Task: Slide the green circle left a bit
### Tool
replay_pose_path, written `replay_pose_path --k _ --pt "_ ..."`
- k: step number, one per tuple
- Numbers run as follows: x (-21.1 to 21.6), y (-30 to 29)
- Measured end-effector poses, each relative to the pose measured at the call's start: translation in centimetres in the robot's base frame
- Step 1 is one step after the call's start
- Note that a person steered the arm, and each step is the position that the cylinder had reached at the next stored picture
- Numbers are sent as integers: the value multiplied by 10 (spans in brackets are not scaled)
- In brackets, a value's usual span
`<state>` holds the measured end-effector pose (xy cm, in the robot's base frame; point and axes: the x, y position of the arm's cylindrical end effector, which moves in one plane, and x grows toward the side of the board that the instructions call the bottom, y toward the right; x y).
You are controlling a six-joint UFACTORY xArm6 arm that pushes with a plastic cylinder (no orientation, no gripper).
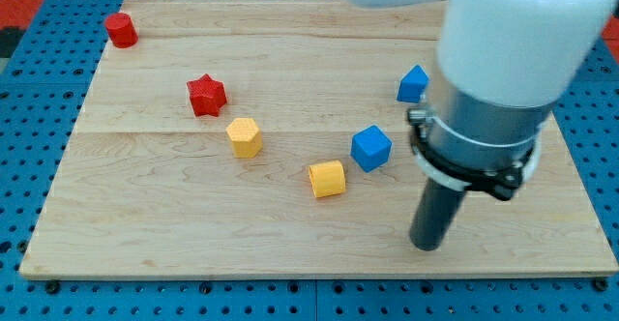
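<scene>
My tool, a dark rod, rests its tip (pixel 427 247) on the wooden counter (pixel 145 224), touching nothing; it cannot grip. At eleven o'clock lies a blue cube (pixel 370 148), with a yellow block (pixel 327 179) beside it. The green circle does not show.

No text, label, brand, number or sign can be read anywhere; the blocks, the wooden counter (pixel 145 205) and the arm (pixel 503 50) carry no markings.
</scene>
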<state>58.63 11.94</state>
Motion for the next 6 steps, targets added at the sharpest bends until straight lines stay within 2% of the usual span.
replay_pose_path --k 2,3,4,6 --pt "-2 -10" --pt "-2 29" --pt "-19 88" --pt "-171 173"
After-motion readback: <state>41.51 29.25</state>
